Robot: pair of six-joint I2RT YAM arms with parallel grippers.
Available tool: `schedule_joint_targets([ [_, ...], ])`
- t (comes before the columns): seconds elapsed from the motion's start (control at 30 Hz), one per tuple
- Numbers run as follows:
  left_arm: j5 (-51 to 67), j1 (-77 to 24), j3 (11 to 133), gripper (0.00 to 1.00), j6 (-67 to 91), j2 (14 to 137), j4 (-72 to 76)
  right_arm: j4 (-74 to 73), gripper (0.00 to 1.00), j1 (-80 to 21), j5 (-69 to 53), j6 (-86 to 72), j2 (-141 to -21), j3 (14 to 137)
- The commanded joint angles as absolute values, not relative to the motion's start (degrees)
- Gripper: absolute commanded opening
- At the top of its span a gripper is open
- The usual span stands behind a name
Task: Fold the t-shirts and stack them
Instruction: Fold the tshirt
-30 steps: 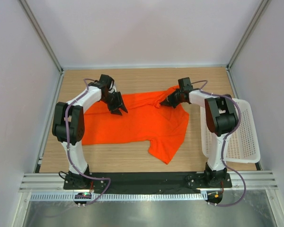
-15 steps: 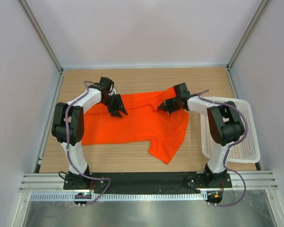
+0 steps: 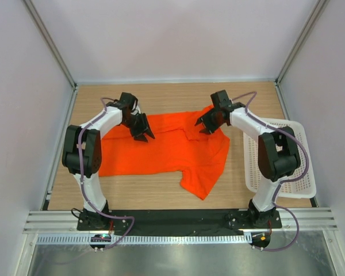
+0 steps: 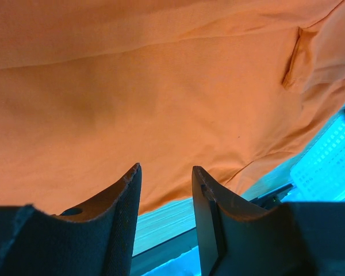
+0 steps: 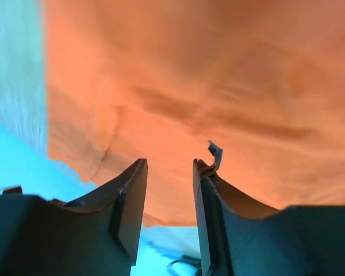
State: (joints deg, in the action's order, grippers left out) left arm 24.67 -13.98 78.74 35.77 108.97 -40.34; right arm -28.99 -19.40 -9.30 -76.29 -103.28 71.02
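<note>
Shirt (image 3: 172, 150) is lying spread but rumpled on table (image 3: 161, 98), its right side near basket (image 3: 299, 172). L gripper (image 3: 144, 134) is hovering over shirt's top-left part, jaws partly apart, holding nothing. R gripper (image 3: 204, 127) is hanging at top-right edge, jaws likewise parted, nothing btwn them. Prob. folding step, partway. Next: each pinching a top edge w/o bunching.

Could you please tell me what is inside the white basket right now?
No item shows inside the white basket; only its lattice floor is visible. The right arm crosses above its left part and hides that area. The orange t-shirt lies on the table, outside it.
</note>
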Motion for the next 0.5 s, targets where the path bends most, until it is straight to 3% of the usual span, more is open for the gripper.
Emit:
schedule_joint_targets([
  [0.0, 24.88, -12.66, 82.35, 0.42, 34.63, 107.23, -40.95, -35.85, 0.45, -17.50, -0.99, -50.67, -103.53, 83.75],
  [0.13, 24.61, -9.68, 83.40, 0.42, 34.45, 108.01, -41.22, -29.01, 0.47, -14.77, 8.59, -33.88, -106.60, 88.84],
  [0.3, 24.61, -5.81, 86.92, 0.42, 33.75, 110.30, -42.45, -35.48, 0.57, -13.62, 9.93, -25.94, -118.63, 107.81],
  [0.47, 24.52, -2.03, 88.85, 0.42, 33.92, 112.93, -41.93, -38.14, 0.59, -13.01, 9.85, -22.94, -125.94, 115.65],
])
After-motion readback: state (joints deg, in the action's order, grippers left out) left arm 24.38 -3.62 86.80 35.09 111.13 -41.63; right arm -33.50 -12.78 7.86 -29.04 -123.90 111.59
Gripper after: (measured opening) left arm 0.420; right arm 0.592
